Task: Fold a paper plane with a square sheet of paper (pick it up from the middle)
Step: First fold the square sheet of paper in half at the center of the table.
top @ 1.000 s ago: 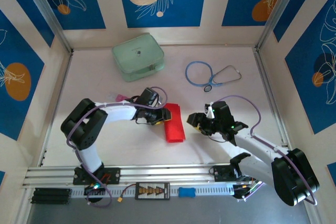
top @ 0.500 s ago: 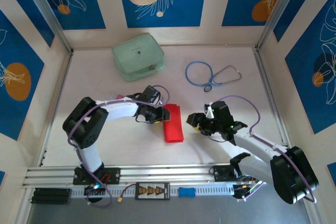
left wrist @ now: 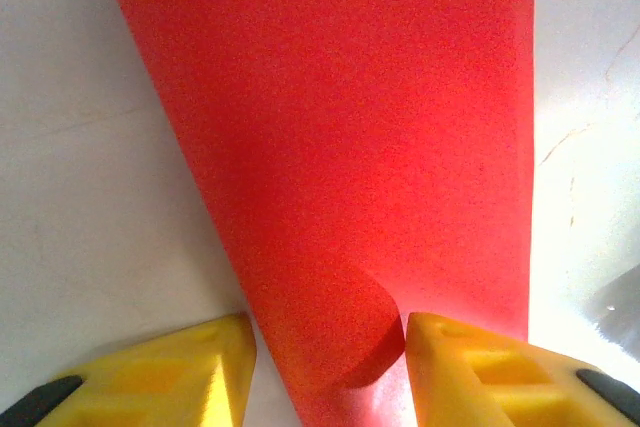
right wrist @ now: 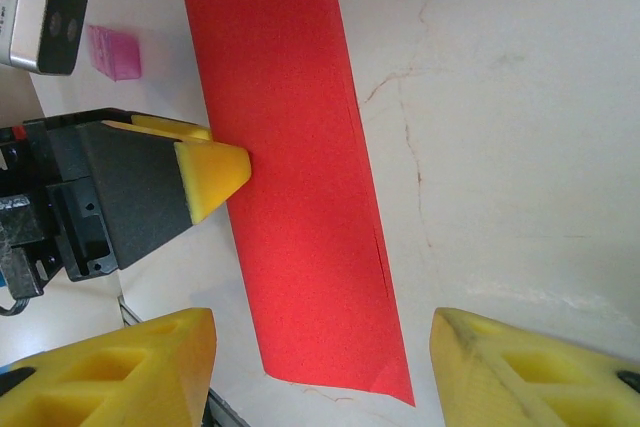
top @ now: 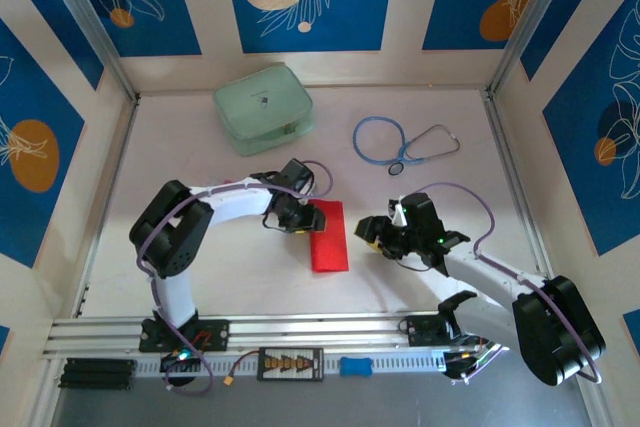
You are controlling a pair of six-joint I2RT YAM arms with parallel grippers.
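Straddling red paper (left wrist: 340, 147) edge — left gripper (left wrist: 328, 342), wrist-close.

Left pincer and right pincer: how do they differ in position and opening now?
The left pincer is at the left edge of the folded red paper, fingertips astride that edge; the right pincer stands to the paper's right, apart from it. The left's gap looks narrower, the right's wider. Both are open, with yellow fingertips.

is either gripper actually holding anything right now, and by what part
Nothing is clamped. The left gripper has its fingers apart, straddling one edge of the folded red sheet of paper. The right gripper is open beside it, apart from it.
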